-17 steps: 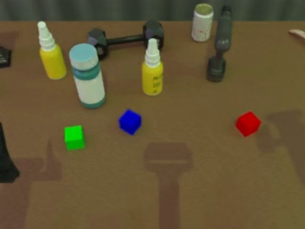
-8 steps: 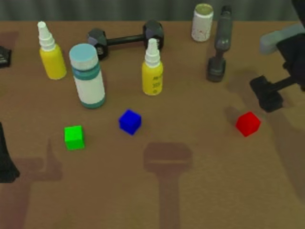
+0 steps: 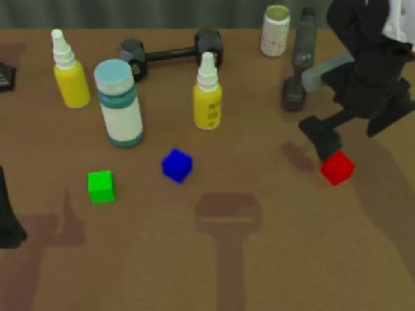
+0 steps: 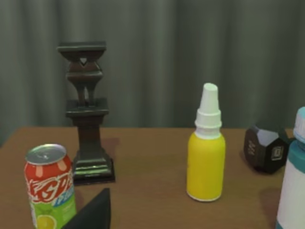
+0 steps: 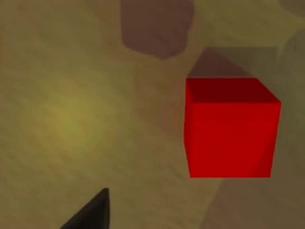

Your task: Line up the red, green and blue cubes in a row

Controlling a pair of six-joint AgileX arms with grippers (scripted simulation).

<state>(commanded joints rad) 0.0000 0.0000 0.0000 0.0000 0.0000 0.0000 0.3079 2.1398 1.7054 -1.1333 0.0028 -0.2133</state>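
The red cube (image 3: 337,168) lies on the table's right half and fills much of the right wrist view (image 5: 231,129). My right gripper (image 3: 353,133) hangs open just behind and above it, one dark finger (image 3: 322,137) close to the cube's far left corner, with nothing held. The blue cube (image 3: 176,165) rests near the middle. Left of it, a little nearer the front, is the green cube (image 3: 101,186). My left gripper (image 3: 8,220) stays parked and open at the table's left edge, far from all the cubes.
Behind the cubes stand two yellow dropper bottles (image 3: 70,74) (image 3: 207,97), a white and teal bottle (image 3: 120,103), a black dumbbell (image 3: 172,53), a white jar (image 3: 275,30) and a grey tool (image 3: 299,61). The left wrist view shows a soda can (image 4: 50,183) and a dark statuette (image 4: 88,114).
My right arm has come in from the right edge and swung left and forward until its gripper is over the red cube. The cubes and the left arm have not moved.
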